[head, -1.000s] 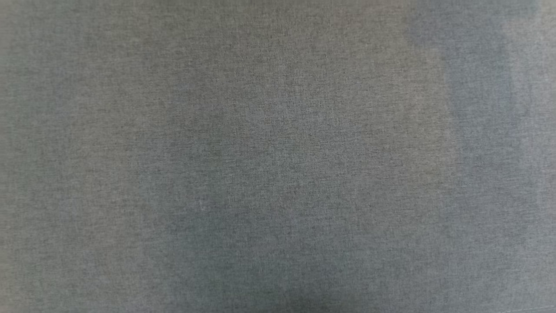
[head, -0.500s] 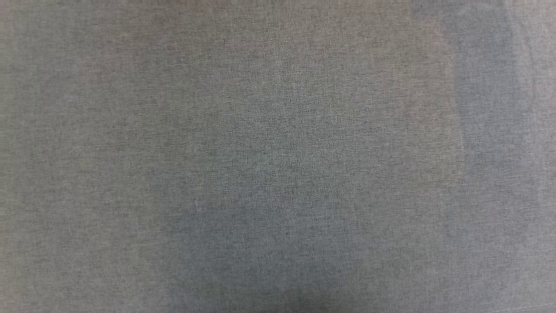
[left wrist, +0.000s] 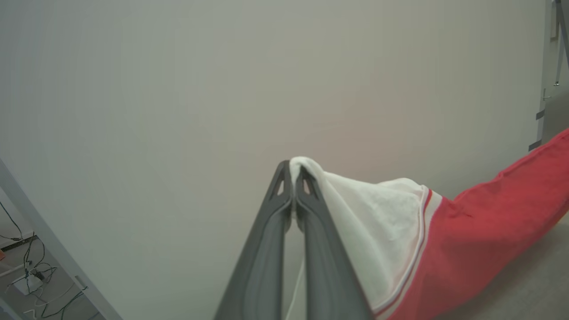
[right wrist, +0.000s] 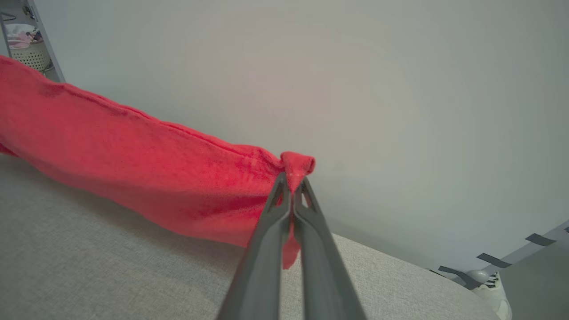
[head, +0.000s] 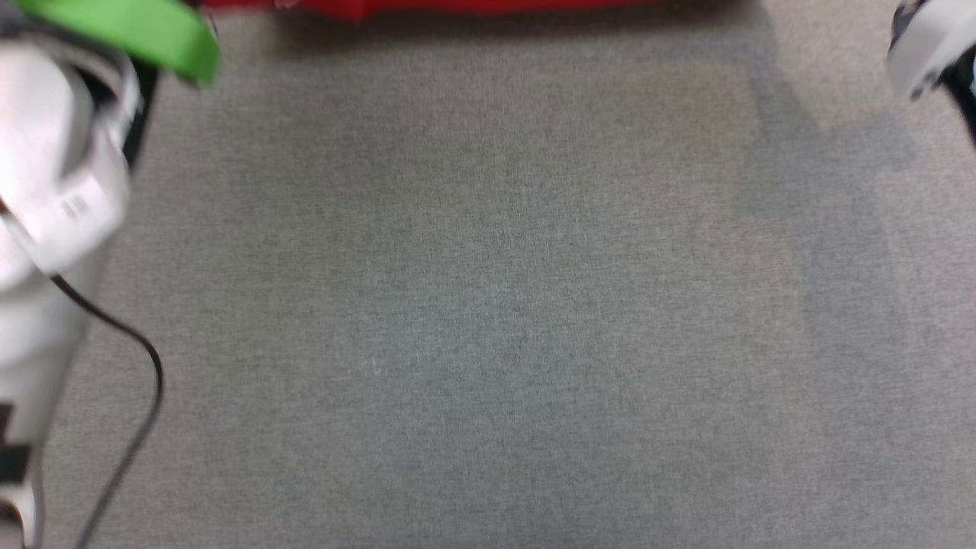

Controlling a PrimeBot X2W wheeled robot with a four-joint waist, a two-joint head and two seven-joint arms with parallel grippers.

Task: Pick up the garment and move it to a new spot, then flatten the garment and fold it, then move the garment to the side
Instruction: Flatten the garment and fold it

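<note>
The garment shows as a red strip along the top edge of the head view, held above the grey fabric surface. In the left wrist view my left gripper is shut on the garment's white sleeve, and the red body stretches away to the right. My right gripper is shut on a bunched red edge of the garment, which hangs taut to the left above the surface. The lettering is hidden.
My left forearm, with a green band and a black cable, is at the head view's left. My right arm is at the upper right. A pale wall is behind; cables, a shoe.
The head view has shifted: before it held just grey fabric, and now the garment's red edge and both forearms have come into it.
</note>
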